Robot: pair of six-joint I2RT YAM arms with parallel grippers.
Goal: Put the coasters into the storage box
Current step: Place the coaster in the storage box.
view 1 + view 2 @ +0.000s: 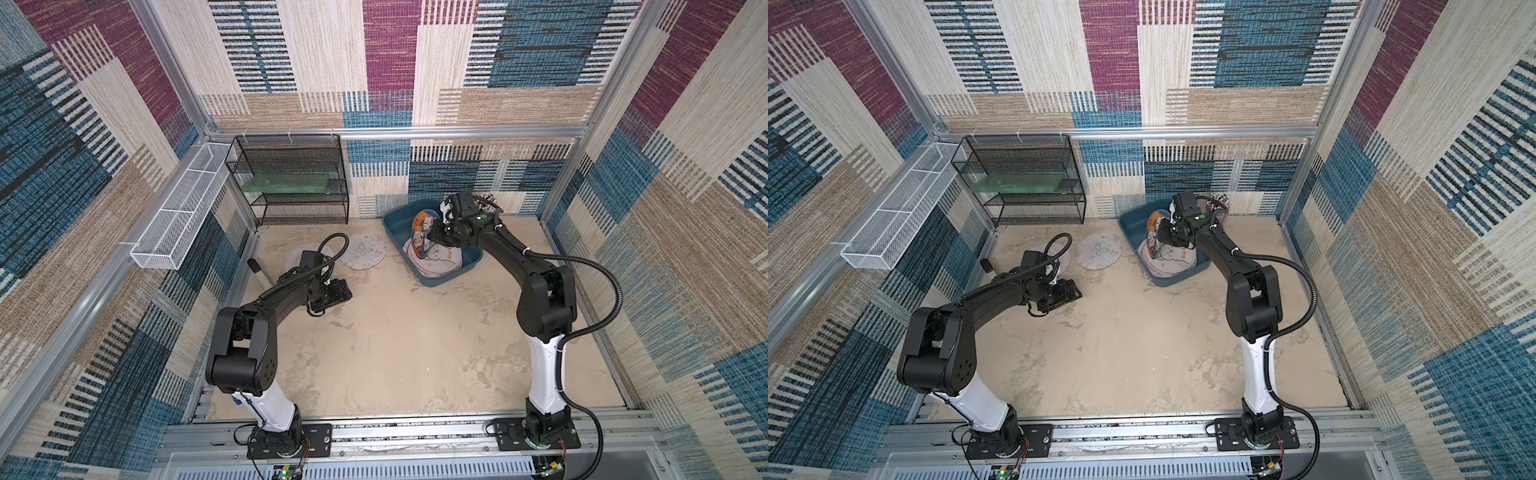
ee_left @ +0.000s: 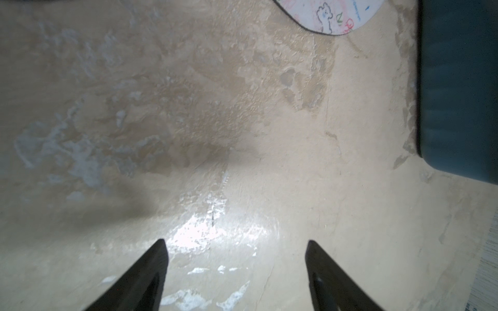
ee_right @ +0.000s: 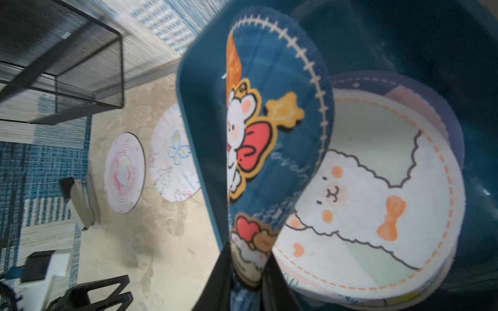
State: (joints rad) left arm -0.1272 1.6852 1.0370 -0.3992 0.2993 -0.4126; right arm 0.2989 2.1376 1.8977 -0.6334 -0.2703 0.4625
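Note:
The teal storage box (image 1: 398, 224) (image 1: 1133, 226) stands at the back right of the table. A stack of coasters lies in it, topped by a white one with a woolly animal (image 1: 441, 261) (image 3: 377, 188). My right gripper (image 1: 435, 235) (image 3: 249, 258) is over the box, shut on the rim of a dark blue coaster (image 1: 420, 232) (image 1: 1154, 232) (image 3: 283, 121) that stands on edge. A butterfly coaster (image 1: 363, 251) (image 3: 172, 159) and a pink one (image 1: 296, 258) (image 3: 124, 172) lie on the table left of the box. My left gripper (image 1: 343, 293) (image 2: 235, 242) is open over bare table, nothing between its fingers.
A black wire-mesh rack (image 1: 291, 178) stands at the back left, and a white wire-mesh tray (image 1: 183, 216) hangs on the left wall. A small grey and black tool (image 1: 259, 274) lies near the left edge. A beaded object (image 1: 488, 203) sits behind the box.

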